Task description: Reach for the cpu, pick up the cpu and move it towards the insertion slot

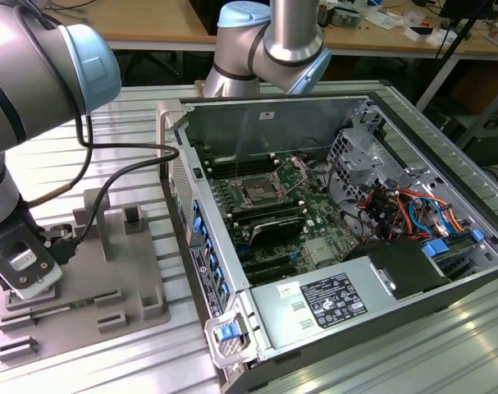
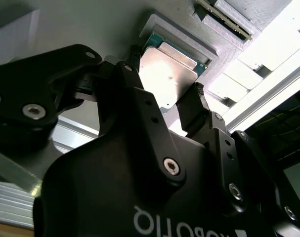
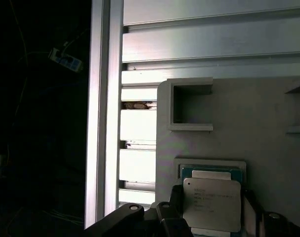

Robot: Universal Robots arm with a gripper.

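The cpu [image 1: 22, 259] is a flat silvery square with a thin green rim, at the grey tray [image 1: 134, 279] on the exterior view's left. My gripper [image 1: 25, 268] is right over it. In both wrist views the black fingers [image 2: 132, 74] press against two opposite sides of the cpu [image 2: 167, 69], which sits in or just above its raised square nest [image 2: 182, 32]. I cannot tell whether it is lifted. The cpu [image 3: 211, 197] sits between my gripper's [image 3: 212, 207] fingers. The insertion slot [image 1: 257, 194] lies on the motherboard inside the open case, well to the exterior view's right.
The open computer case [image 1: 273, 107] has tall metal walls around the motherboard. Raised grey blocks [image 1: 97, 222] stand on the tray beside my gripper. A black cable [image 1: 125, 168] trails from the arm towards the case. The slatted table's edge [image 3: 104, 123] runs close to the tray.
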